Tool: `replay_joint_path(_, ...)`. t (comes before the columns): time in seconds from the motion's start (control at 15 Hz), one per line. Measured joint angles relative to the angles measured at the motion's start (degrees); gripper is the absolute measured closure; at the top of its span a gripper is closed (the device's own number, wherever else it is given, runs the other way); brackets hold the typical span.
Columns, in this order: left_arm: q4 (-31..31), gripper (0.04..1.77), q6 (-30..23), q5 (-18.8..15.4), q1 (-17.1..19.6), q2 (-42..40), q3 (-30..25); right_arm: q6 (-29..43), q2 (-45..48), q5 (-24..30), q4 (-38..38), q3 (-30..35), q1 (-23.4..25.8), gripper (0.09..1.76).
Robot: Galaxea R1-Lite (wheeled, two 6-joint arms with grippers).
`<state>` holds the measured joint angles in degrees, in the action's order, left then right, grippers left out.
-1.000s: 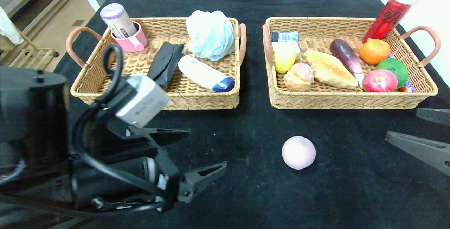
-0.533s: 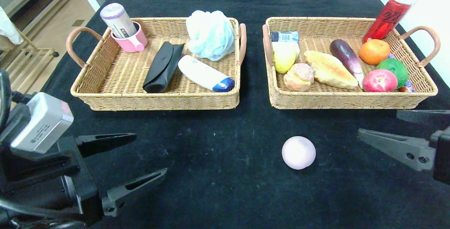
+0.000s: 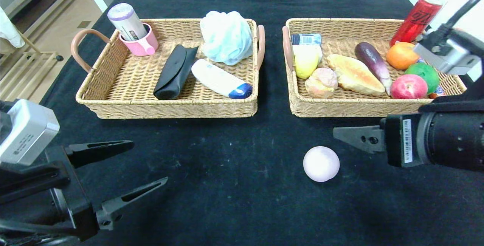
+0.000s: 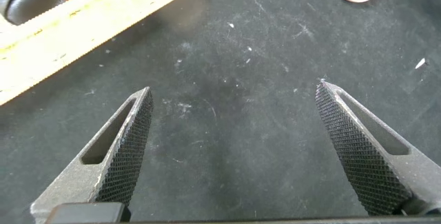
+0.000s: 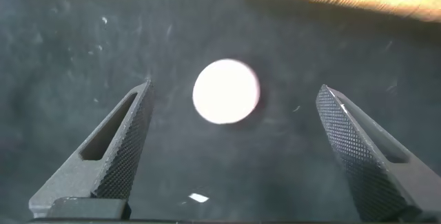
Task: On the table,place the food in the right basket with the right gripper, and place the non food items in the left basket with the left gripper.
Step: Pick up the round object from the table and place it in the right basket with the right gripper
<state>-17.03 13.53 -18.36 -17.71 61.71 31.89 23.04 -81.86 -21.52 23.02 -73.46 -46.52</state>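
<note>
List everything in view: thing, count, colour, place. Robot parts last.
left basket: 1, wicker, table's left
pink cup: 1, left basket's far corner, holding a white tube
black pouch: 1, left basket, middle
white bottle: 1, blue cap, left basket
bath puff: 1, pale blue, left basket
right basket: 1, wicker, table's right
food: several pieces, mixed colours, right basket
red can: 1, right basket's far corner
pale ball: 1, pinkish white, on the black cloth before the right basket
left tool: open, near left
right tool: open, over the ball
</note>
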Motion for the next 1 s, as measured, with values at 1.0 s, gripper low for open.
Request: replay_joint_path(1.0, 0.2, 0.10, 2.4, 0.0, -2.2, -4.1, -1.5, 16.0, -18.2, -9.5, 19.5, -17.2, -3.1, 0.14)
